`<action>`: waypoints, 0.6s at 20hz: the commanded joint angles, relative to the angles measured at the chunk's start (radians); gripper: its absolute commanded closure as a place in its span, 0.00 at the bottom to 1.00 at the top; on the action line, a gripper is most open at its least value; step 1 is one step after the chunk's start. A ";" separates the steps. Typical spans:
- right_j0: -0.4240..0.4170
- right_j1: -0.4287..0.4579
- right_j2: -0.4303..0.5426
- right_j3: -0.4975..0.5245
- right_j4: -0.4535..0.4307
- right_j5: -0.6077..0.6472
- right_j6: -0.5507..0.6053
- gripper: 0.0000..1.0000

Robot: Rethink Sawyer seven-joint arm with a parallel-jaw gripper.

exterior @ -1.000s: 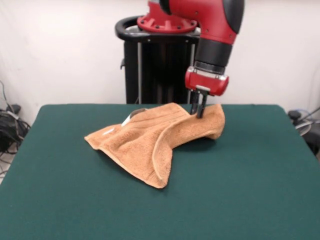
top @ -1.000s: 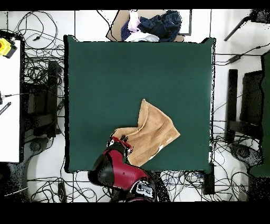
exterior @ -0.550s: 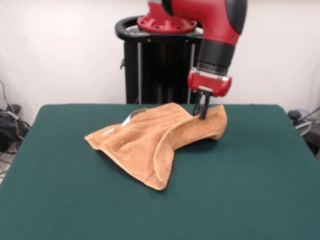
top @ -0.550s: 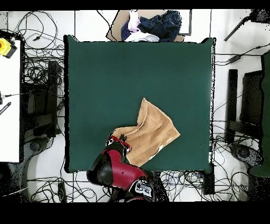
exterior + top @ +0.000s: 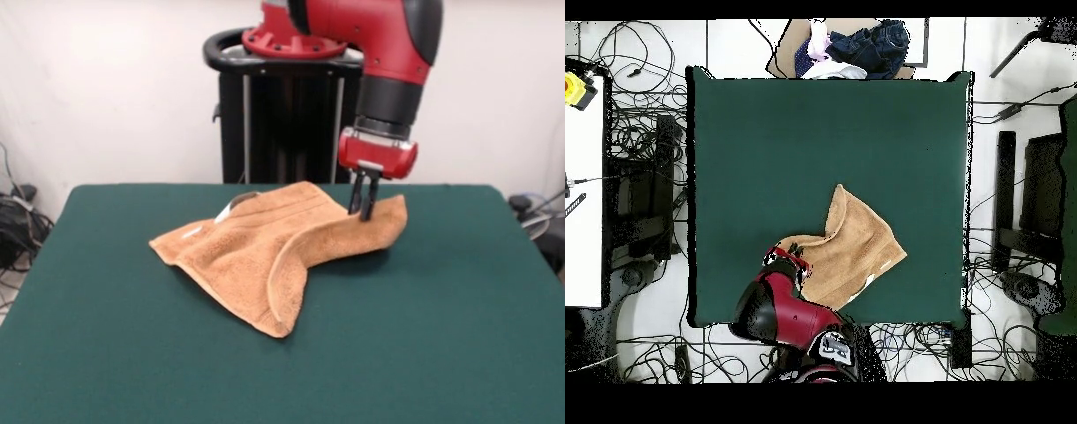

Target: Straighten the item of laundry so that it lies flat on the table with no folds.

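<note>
Currently the orange-tan towel [image 5: 274, 252] lies rumpled on the dark green table [image 5: 441, 336], and in the front view it sits a little toward 11 o'clock from the table's middle. One corner is raised off the felt at the towel's 2 o'clock end, where the gripper [image 5: 364, 210] comes down at a tilt from the red and black arm [image 5: 380, 53]. Its two dark fingers [image 5: 369, 196] stand close together with the raised cloth edge between them, so they appear pinched onto that corner, though the contact itself is small in the view. From the held corner a thick fold runs toward 7 o'clock and ends in a rounded lobe at the towel's lowest point, near the table's centre. The other half spreads flatter toward 9 o'clock, with woven stripe lines showing near its far edge and a small white loop tag [image 5: 227, 210] standing up at about 11 o'clock on the cloth. A dark shadow lies under the lifted part. In the overhead view the towel [image 5: 850, 245] sits toward 5 o'clock on the table [image 5: 825, 130], close to its lower edge, and the arm [image 5: 780, 305] covers the towel's 8 o'clock corner. Beyond the table's top edge in that view lies a heap of dark and light clothing [image 5: 855, 48], and cables [image 5: 635, 130] trail over the floor around the table.
</note>
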 commanded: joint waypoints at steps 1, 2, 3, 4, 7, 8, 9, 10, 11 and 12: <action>0.003 0.067 0.099 -0.203 0.106 -0.012 0.225 1.00; 0.004 0.070 0.099 -0.216 0.112 -0.006 0.222 1.00; 0.010 0.071 0.096 -0.222 0.121 -0.002 0.221 1.00; 0.015 0.072 0.093 -0.228 0.130 0.003 0.220 1.00; 0.026 0.074 0.088 -0.242 0.152 0.016 0.218 1.00; 0.029 0.074 0.086 -0.246 0.158 0.020 0.216 1.00; 0.033 0.073 0.083 -0.249 0.165 0.025 0.214 1.00; 0.037 0.071 0.081 -0.253 0.173 0.032 0.211 1.00; 0.040 0.069 0.078 -0.255 0.178 0.040 0.208 1.00; 0.043 0.068 0.077 -0.260 0.185 0.047 0.205 1.00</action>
